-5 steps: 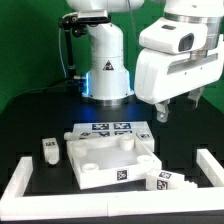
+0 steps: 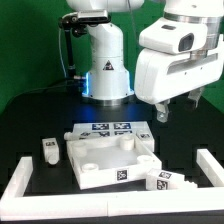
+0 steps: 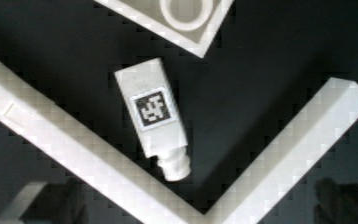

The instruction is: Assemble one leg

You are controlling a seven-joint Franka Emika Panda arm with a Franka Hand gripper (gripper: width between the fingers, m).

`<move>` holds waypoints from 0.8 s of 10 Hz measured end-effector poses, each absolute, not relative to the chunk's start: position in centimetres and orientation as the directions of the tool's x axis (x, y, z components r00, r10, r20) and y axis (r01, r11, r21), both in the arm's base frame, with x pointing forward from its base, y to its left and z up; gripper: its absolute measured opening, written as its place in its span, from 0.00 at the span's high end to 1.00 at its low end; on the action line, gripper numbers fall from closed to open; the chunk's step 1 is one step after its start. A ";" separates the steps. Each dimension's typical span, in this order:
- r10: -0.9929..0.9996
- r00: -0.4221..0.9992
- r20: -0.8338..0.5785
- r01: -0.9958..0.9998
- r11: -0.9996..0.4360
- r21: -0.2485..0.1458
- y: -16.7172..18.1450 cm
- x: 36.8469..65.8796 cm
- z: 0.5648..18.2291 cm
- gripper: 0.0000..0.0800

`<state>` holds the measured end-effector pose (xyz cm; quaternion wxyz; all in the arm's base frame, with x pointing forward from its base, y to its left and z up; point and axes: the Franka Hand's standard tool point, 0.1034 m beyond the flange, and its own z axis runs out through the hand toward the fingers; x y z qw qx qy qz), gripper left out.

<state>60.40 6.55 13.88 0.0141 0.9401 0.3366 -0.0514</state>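
My gripper (image 2: 178, 108) hangs high at the exterior view's right, open and empty. In the wrist view its dark fingertips (image 3: 55, 203) stand wide apart at the picture's edge, the gripper (image 3: 197, 206) well above the table. A leg (image 3: 149, 115), a stubby white peg with a square tag, lies flat on the black table between them and farther off. In the exterior view one leg (image 2: 48, 150) lies left of the square white panel (image 2: 103, 160). Two more legs (image 2: 160, 181) lie at its front right and back right.
The marker board (image 2: 110, 128) lies behind the panel. White border rails (image 2: 22, 182) run round the table's front and sides and meet in a corner (image 3: 194, 190) under the wrist camera. A panel corner (image 3: 179, 18) shows beyond the leg. The robot base (image 2: 105, 70) stands behind.
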 end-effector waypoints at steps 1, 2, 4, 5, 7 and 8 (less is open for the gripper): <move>0.636 0.764 -0.107 0.638 -0.770 -0.012 5.2 60.6 13.6 0.19; 0.640 0.761 -0.105 0.641 -0.767 -0.025 3.9 61.4 12.7 0.19; 0.704 0.708 -0.064 0.705 -0.710 -0.012 3.8 63.5 11.2 0.19; 0.735 0.676 -0.048 0.736 -0.677 -0.007 3.8 63.8 10.3 0.19; 0.731 0.680 -0.049 0.732 -0.681 -0.007 3.9 63.8 10.4 0.19; 0.731 0.680 -0.050 0.732 -0.681 -0.008 3.9 63.8 10.3 0.19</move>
